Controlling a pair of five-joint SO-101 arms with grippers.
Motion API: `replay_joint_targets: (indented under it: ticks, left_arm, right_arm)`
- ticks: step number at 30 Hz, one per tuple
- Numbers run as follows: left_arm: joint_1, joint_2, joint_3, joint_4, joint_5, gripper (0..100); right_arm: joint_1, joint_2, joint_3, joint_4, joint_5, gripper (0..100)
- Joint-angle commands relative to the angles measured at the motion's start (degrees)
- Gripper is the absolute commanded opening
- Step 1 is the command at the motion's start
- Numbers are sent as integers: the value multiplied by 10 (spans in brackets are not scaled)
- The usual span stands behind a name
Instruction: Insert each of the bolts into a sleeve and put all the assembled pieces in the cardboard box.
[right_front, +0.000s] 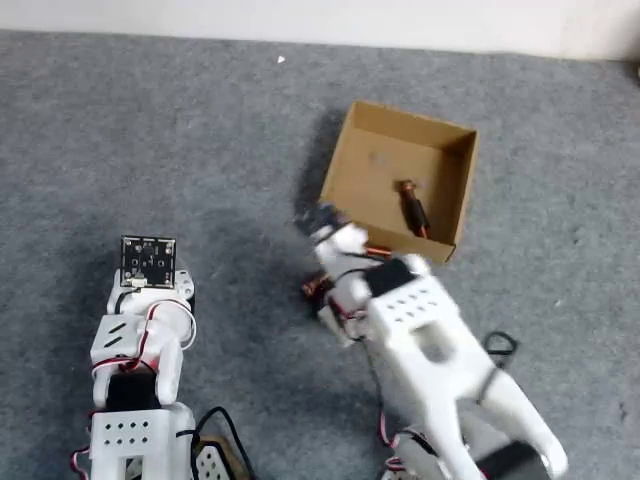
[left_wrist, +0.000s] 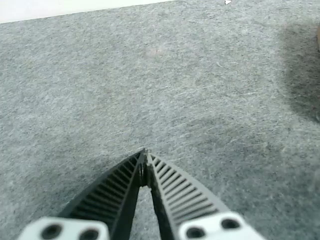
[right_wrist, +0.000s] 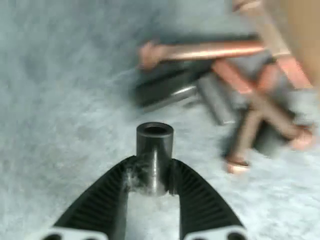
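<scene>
My right gripper (right_wrist: 153, 170) is shut on a dark sleeve (right_wrist: 155, 145), which stands upright between the fingers with its hole facing up. Just beyond it a heap of several copper bolts (right_wrist: 200, 51) and dark sleeves (right_wrist: 165, 90) lies on the carpet beside the cardboard box (right_wrist: 300, 30). From above, the right arm (right_front: 400, 300) reaches to the near left corner of the cardboard box (right_front: 345, 165). One bolt in a sleeve (right_front: 412, 208) lies inside the box. My left gripper (left_wrist: 145, 167) is shut on nothing, low over bare carpet at the left.
Grey carpet (right_front: 200, 130) covers the whole work surface. The left arm (right_front: 140, 340) sits at the near left, well apart from the box. A pale wall edge (right_front: 400, 20) runs along the far side. Cables (right_front: 500, 345) trail by the right arm's base.
</scene>
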Motion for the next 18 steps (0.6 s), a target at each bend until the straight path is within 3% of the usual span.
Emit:
replay_joint_targets:
  ticks: [1, 3, 7, 11, 18]
  left_arm:
    - [-2, -7, -26, -11, -7, 41]
    - [2, -1, -46, 0, -7, 60]
    - [16, -1, -131, 125, -7, 48]
    - [107, 0, -187, 206, -13, 49]
    - [241, 3, -236, 263, -63, 50]
  right_arm:
    - [60, -116, 5, 0, 0, 5]
    - [96, -160, 9, -5, -13, 5]
    - [163, -219, 33, -63, -70, 5]
    - [182, -239, 68, -116, -91, 5]
    - [225, -243, 79, -164, -141, 5]
